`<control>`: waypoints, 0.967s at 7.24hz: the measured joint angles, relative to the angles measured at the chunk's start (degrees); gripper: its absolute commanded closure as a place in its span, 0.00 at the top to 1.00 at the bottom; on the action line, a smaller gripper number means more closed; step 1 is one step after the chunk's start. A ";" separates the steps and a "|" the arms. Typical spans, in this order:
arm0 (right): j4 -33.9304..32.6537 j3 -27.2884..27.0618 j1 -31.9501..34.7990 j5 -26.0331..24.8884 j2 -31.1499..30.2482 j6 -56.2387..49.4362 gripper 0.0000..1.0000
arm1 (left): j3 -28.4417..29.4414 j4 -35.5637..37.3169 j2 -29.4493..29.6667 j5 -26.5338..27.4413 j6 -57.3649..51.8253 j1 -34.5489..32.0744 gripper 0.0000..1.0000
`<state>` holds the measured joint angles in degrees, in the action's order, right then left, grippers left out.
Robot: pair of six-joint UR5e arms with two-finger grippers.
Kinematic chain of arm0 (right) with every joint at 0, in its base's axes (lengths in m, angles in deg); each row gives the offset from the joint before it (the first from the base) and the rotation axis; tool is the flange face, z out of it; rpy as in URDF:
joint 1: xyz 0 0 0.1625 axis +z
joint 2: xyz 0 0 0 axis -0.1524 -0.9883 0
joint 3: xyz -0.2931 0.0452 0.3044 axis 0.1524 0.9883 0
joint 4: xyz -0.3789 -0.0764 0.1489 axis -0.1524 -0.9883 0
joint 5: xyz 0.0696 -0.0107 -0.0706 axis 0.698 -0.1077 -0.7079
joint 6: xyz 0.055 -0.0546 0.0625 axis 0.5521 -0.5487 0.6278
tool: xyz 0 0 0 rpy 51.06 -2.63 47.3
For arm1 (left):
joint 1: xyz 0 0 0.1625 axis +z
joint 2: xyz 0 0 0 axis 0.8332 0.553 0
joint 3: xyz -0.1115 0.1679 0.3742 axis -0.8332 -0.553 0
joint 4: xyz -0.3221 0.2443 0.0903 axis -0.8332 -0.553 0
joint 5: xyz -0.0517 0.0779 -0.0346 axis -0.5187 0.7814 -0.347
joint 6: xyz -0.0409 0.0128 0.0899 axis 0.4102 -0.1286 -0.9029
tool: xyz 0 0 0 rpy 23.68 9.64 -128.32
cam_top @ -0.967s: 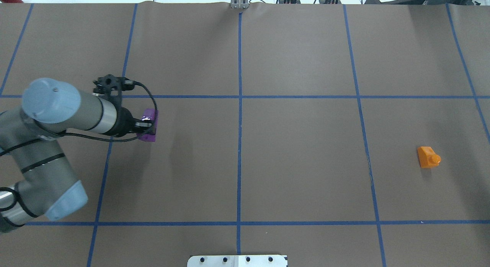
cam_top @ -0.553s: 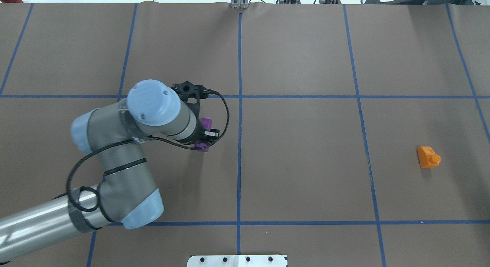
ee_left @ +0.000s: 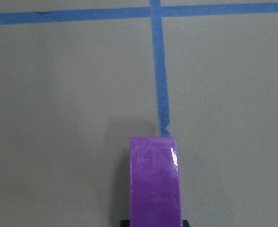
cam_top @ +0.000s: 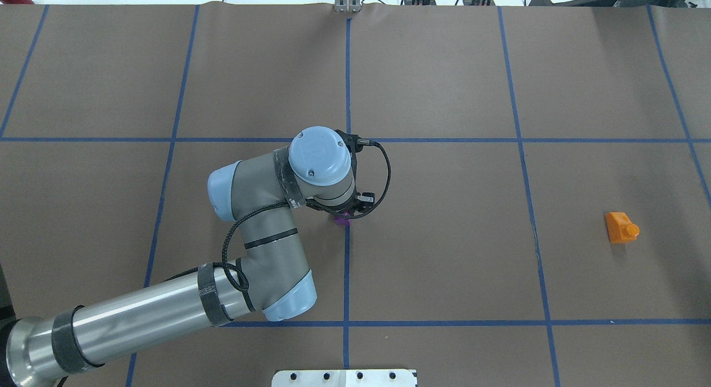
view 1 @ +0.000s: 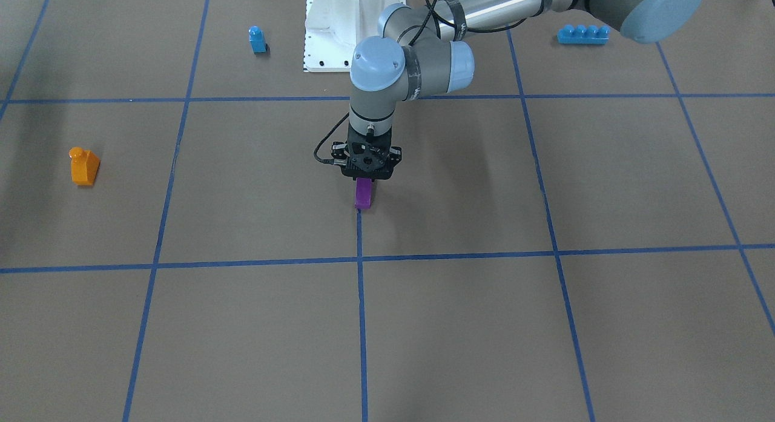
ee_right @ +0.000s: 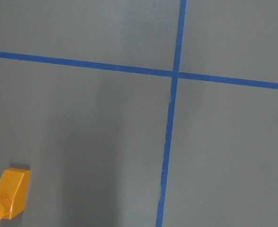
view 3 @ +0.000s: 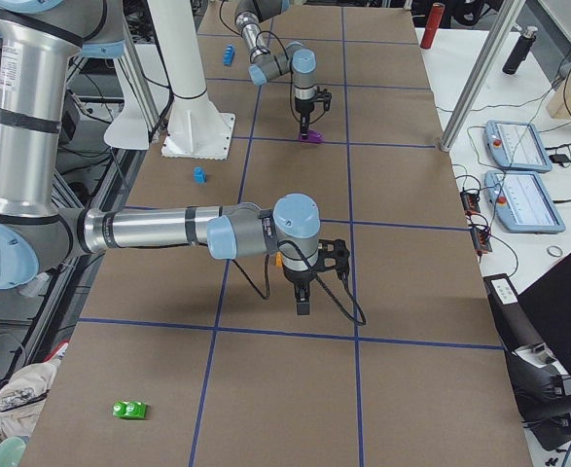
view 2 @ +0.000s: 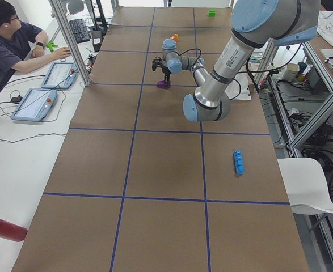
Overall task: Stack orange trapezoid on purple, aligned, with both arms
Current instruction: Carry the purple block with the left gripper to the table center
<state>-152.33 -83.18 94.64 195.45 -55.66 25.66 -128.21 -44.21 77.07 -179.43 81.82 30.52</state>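
The bench (cam_top: 444, 265) carries five bricks: one orange trapezoid (cam_top: 621, 227), one purple brick (view 1: 363, 194), one small blue one-stud brick (view 1: 257, 39), one long blue four-stud brick (view 1: 582, 34) and one green brick (view 3: 128, 410). Two arms work over it. The left arm (cam_top: 261, 231) reaches to the middle of the bench, wrist pointing straight down, its jaws clamped on one end of the purple brick. The brick sticks out level from between them at the centre blue tape line; whether its underside touches the bench I cannot tell. The orange trapezoid lies alone on the robot's right side, well apart from the purple brick. The right arm (view 3: 168, 229) hangs near it, and its wrist camera shows the trapezoid off at the lower left corner, outside its jaws; whether those jaws are apart or together I cannot tell.
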 measured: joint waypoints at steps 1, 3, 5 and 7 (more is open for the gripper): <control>0.00 0.00 0.00 0.00 0.06 0.00 1.00 | 0.81 -0.27 0.34 0.04 0.11 0.12 0.04; 0.00 0.00 0.00 0.00 0.14 0.00 1.00 | 1.27 -0.39 0.52 0.01 0.23 0.25 0.61; -0.02 0.01 0.00 0.00 0.19 0.00 1.00 | 1.37 -0.29 0.48 -0.03 0.18 0.38 1.00; -0.08 0.08 0.00 0.02 0.17 0.02 1.00 | 1.22 0.01 0.52 0.01 0.14 0.24 1.00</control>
<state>-152.41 -83.10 94.64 195.47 -55.49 25.68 -126.99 -44.20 77.59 -179.42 81.96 30.76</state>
